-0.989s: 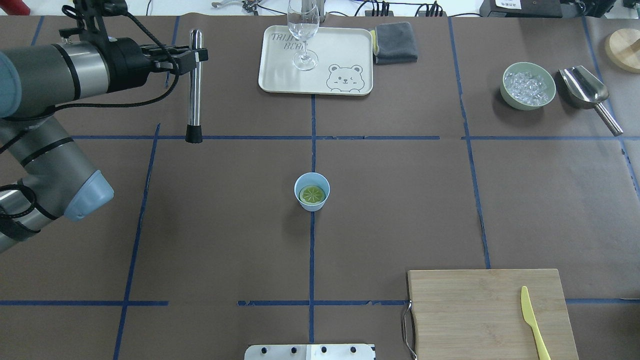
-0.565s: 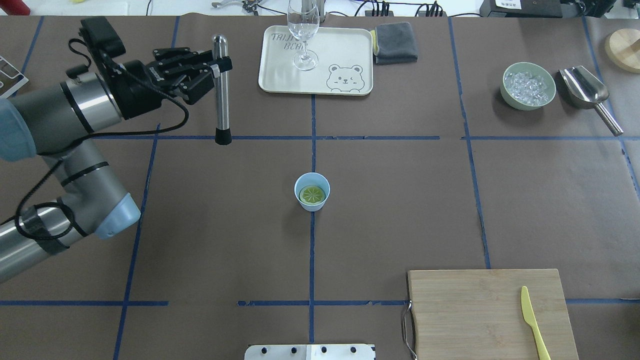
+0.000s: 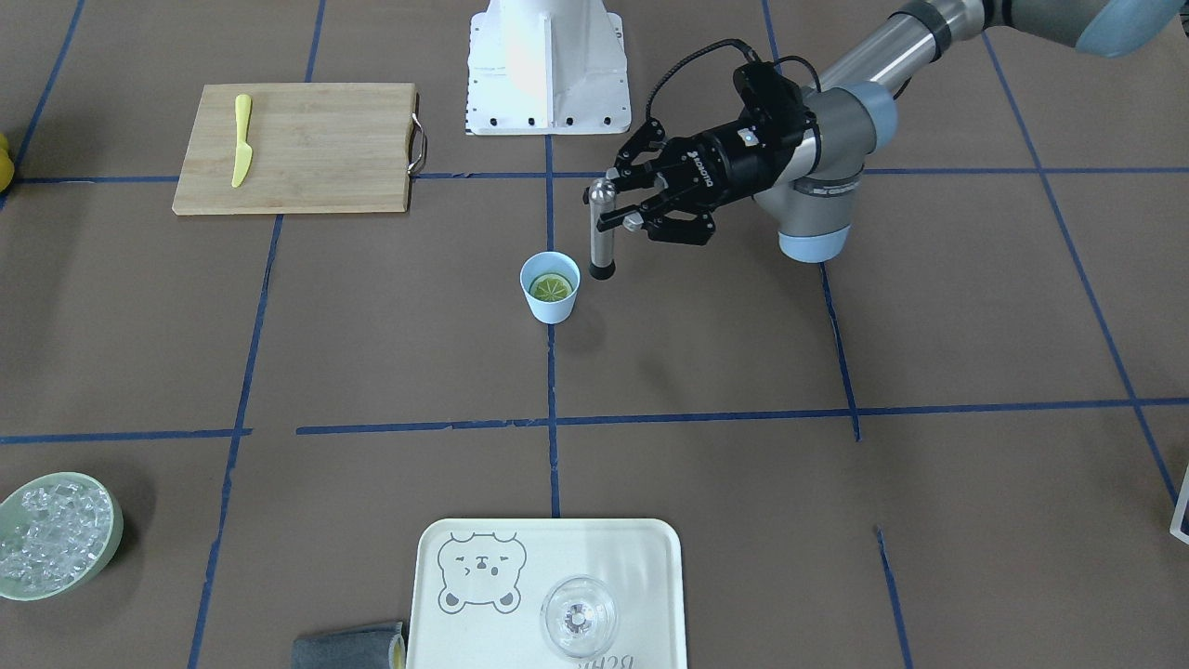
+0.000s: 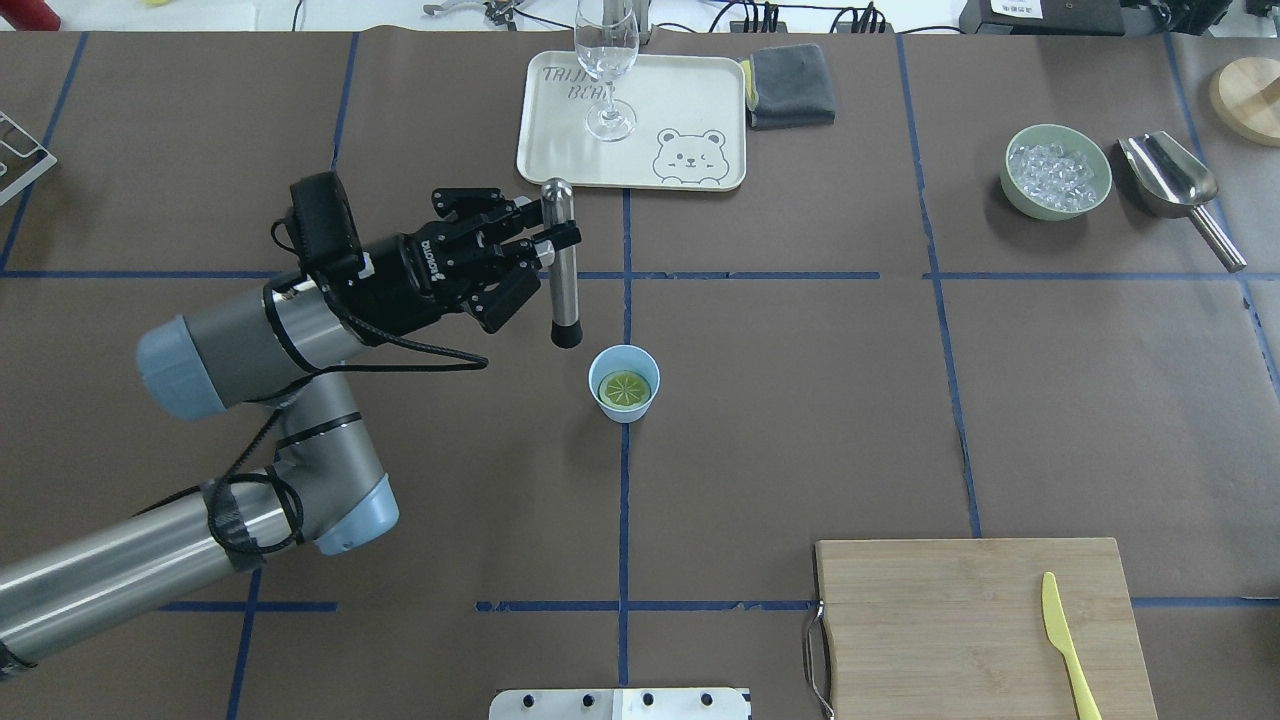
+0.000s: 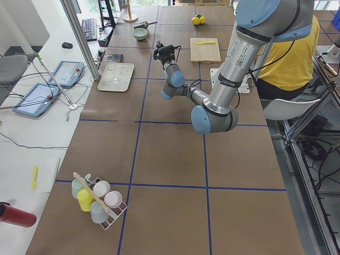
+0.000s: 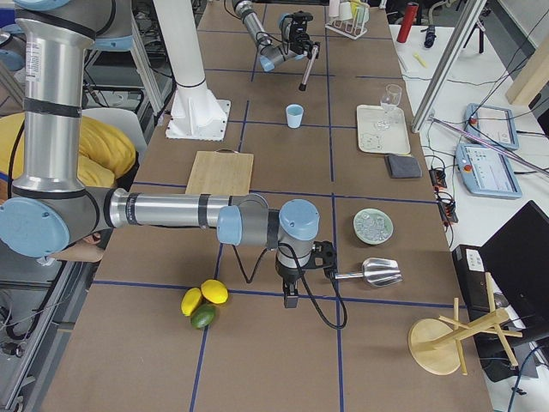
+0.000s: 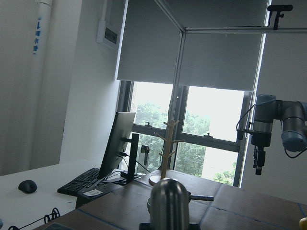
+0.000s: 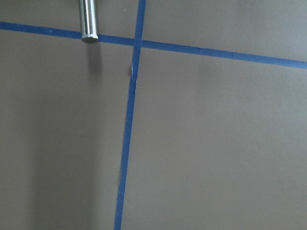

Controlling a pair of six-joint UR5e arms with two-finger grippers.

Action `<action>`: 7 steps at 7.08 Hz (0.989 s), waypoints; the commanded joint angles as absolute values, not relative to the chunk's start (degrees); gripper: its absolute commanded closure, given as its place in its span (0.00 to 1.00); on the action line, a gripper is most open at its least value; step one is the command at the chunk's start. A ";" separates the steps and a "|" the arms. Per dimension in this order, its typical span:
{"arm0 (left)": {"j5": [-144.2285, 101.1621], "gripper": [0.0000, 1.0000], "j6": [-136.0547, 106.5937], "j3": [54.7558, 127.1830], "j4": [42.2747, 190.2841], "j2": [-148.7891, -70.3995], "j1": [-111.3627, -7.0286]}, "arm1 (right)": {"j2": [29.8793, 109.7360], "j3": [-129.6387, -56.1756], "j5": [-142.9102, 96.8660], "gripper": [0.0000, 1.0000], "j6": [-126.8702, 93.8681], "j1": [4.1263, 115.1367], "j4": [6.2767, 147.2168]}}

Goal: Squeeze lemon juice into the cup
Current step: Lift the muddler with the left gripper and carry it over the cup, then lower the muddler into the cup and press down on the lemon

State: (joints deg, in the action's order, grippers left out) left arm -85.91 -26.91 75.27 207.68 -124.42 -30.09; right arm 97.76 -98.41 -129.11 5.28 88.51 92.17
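The light blue cup (image 4: 625, 412) stands at the table's centre, also in the front view (image 3: 552, 311). The lemon half (image 4: 624, 389) lies inside it, cut face up (image 3: 551, 287). My left gripper (image 4: 555, 240) is shut on a steel muddler (image 4: 563, 270) near its top and holds it upright. The muddler's black tip hangs just beside the cup's rim, on the cup's left in the overhead view (image 3: 602, 240). My right gripper (image 6: 287, 296) shows small in the right side view, pointing down far from the cup; I cannot tell if it is open.
A cream tray (image 4: 700, 100) with a wine glass (image 4: 607, 60) and a grey cloth (image 4: 791, 86) lie at the far side. A green bowl of ice (image 4: 1057, 170) and a steel scoop (image 4: 1170, 180) are far right. A cutting board (image 4: 950, 620) holds a yellow knife (image 4: 1065, 640).
My left arm has carried the muddler from the far left of the table rightward and nearer, to just beside the cup. The cup and lemon have not moved.
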 commanded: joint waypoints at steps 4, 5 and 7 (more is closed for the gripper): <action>-79.89 1.00 -19.44 64.43 214.01 -132.10 -25.58 | 98.44 -98.44 -129.02 0.00 5.27 89.21 92.11; -79.72 1.00 -18.99 64.34 214.01 -132.01 -24.88 | 98.52 -98.35 -129.02 0.00 5.27 89.38 92.20; -79.37 1.00 -17.50 63.72 214.10 -131.66 -24.18 | 98.61 -98.35 -129.02 0.00 5.36 89.65 92.11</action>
State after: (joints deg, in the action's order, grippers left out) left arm -79.50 -18.34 64.06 214.03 -131.79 -24.73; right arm 98.53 -98.36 -129.02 5.33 89.50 92.13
